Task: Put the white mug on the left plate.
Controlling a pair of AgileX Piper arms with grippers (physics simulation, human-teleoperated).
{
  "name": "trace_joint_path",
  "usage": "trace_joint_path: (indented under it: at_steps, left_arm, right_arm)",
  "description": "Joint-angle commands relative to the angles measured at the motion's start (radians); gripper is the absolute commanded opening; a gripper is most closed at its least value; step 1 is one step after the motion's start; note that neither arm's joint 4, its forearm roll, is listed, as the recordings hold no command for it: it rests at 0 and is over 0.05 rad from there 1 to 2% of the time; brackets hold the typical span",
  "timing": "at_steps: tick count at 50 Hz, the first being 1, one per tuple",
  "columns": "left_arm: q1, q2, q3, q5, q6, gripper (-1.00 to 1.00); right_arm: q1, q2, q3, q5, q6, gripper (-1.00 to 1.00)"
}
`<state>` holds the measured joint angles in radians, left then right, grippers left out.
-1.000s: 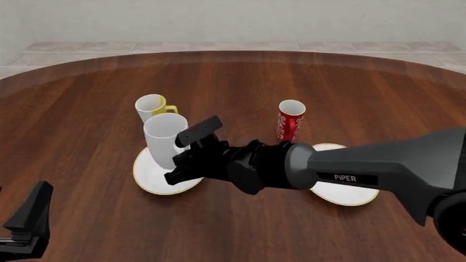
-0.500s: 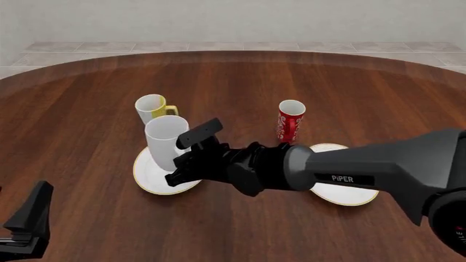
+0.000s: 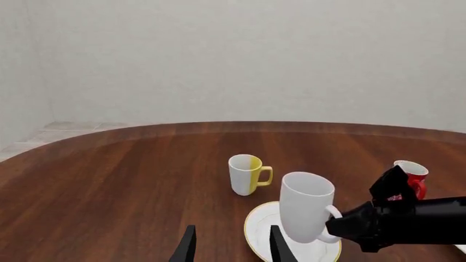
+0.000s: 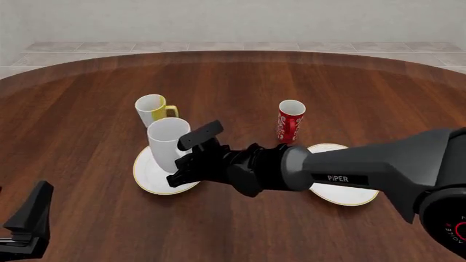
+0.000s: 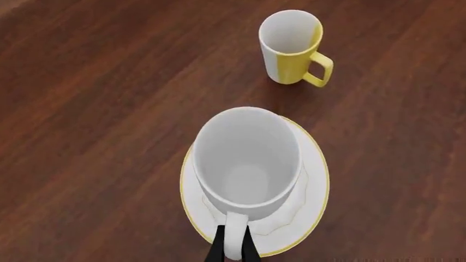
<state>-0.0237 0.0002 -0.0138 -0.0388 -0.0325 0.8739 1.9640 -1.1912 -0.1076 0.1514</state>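
White mug [image 4: 166, 144] over left plate [image 4: 148, 177], held by right tool [image 4: 191, 159]. Smaller mug [image 4: 152, 109] behind it. Slim cup [image 4: 291, 120] right, behind second plate [image 4: 352, 196].

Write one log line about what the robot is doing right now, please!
right gripper: shut on white mug handle | mug: upright over left plate | left gripper: open, idle

right arm [image 4: 364, 169]: reaching left, jaws clamped | left gripper [image 3: 231, 248]: parted, idle

white mug [image 4: 166, 143] upright (handle gripped), over left plate [image 4: 145, 176]
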Motion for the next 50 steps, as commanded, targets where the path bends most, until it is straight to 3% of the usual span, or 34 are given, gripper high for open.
trace_joint_path:
  at_steps: [1,50]
  left_arm:
    - [0.000,0.000,0.000,-0.001,0.001,1.00]
    - [-0.010,0.000,0.008,0.002,0.003,1.00]
  right_arm:
    - [-0.004,0.003,-0.004,-0.002,0.007,-1.00]
    - [-0.002,0.031,-0.016,0.002,0.018,-1.00]
